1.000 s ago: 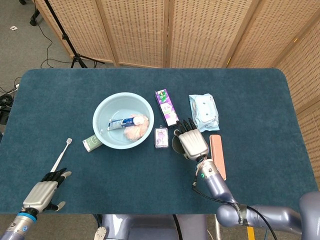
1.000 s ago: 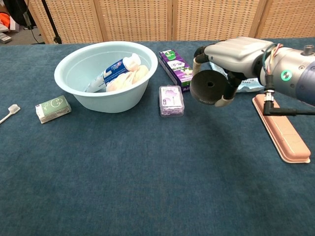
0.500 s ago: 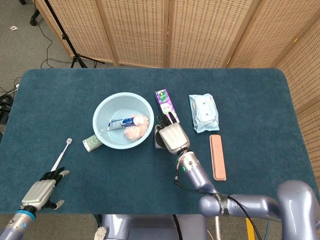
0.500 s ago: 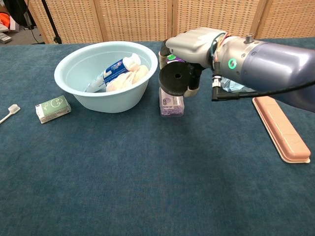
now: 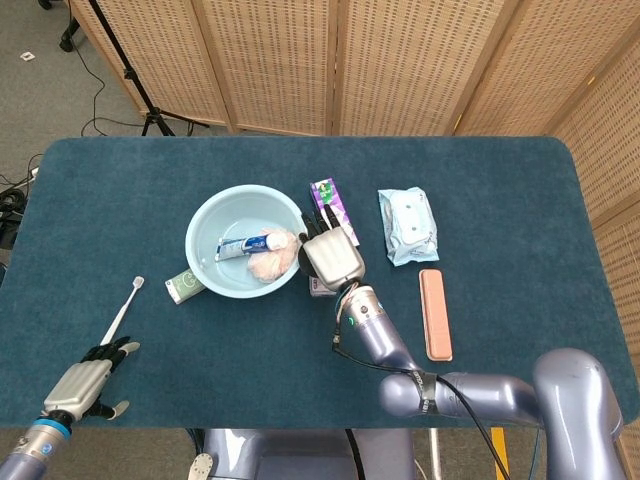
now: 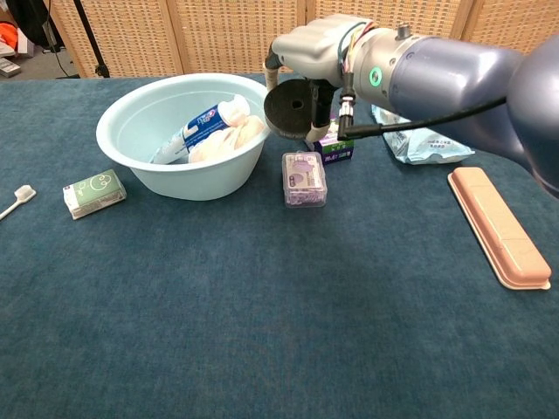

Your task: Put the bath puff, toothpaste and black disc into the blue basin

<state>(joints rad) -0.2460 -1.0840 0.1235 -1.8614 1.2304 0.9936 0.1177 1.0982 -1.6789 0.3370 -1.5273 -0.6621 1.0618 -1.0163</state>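
Observation:
The blue basin (image 5: 212,222) (image 6: 140,122) stands left of centre with the toothpaste (image 5: 238,246) (image 6: 203,127) and the pale bath puff (image 5: 273,258) (image 6: 229,140) lying inside it. My right hand (image 5: 331,257) (image 6: 316,48) holds the black disc (image 6: 290,109) upright in the air just beyond the basin's right rim. In the head view the disc shows only as a dark edge (image 5: 301,250) under the hand. My left hand (image 5: 88,381) rests low at the front left with fingers loosely curled and nothing in it.
A small purple case (image 6: 303,178) lies below the disc. A purple box (image 5: 328,203), a wipes pack (image 5: 408,226) and a pink case (image 5: 435,313) lie to the right. A green soap box (image 6: 94,193) and a toothbrush (image 5: 123,309) lie left of the basin.
My right hand has carried the black disc leftward and upward, from near the pink case, past the small purple case, to the basin's right rim. The left hand has barely moved.

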